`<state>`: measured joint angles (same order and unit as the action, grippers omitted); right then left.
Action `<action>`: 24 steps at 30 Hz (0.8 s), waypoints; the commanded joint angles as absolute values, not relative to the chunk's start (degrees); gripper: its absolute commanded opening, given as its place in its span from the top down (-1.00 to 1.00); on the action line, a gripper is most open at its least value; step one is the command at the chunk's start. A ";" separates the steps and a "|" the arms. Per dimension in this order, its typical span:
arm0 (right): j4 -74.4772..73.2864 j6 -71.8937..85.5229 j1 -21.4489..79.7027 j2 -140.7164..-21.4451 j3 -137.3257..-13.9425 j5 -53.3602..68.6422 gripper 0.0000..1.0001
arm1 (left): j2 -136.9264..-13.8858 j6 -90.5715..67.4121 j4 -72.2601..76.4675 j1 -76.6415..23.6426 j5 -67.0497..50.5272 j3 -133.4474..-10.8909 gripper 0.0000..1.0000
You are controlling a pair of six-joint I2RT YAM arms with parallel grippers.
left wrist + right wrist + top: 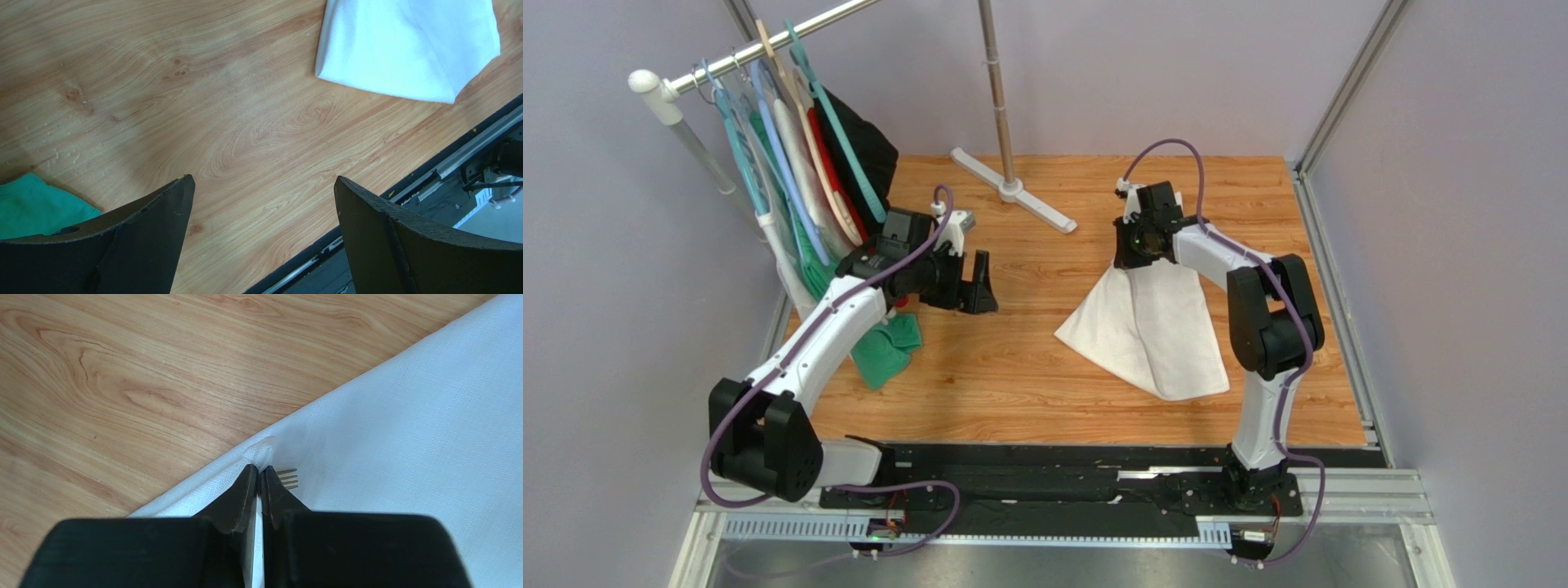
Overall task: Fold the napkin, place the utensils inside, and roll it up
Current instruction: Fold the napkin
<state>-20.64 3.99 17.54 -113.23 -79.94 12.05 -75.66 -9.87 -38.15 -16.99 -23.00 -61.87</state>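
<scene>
The right gripper (pixel 258 473) is closed on the edge of the napkin (pixel 399 447), which lies on the table (pixel 153 92). Fork tines (pixel 288 478) show beside its tip. The left gripper (pixel 264 182) hangs wide open, well apart from the napkin.

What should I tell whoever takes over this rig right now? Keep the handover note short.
Left pincer: open, empty, over the table between the green cloth and the napkin.
Right pincer: shut on the napkin's far end.
Fork tines show on the napkin beside the right pincer's tip; the rest is hidden.
Done: napkin looks folded over, not certain.
Left: check the utensils sit inside, then roll.
</scene>
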 commanded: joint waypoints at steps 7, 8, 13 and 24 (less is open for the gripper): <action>-21.26 4.04 16.52 -110.40 -83.23 9.06 -0.10 | -75.85 -7.74 -38.32 -19.77 -21.27 -62.66 -0.86; -21.62 4.04 16.26 -109.78 -83.49 8.62 -0.12 | -75.94 -7.65 -38.32 -20.73 -21.44 -62.67 -0.86; -24.08 4.39 15.73 -104.00 -82.89 6.42 -0.14 | -76.90 -10.10 -37.09 -24.86 -19.08 -64.16 -0.84; -21.63 14.31 15.91 -80.26 -61.63 11.23 -0.14 | -87.53 -22.22 -24.82 -34.36 -19.24 -66.27 -0.79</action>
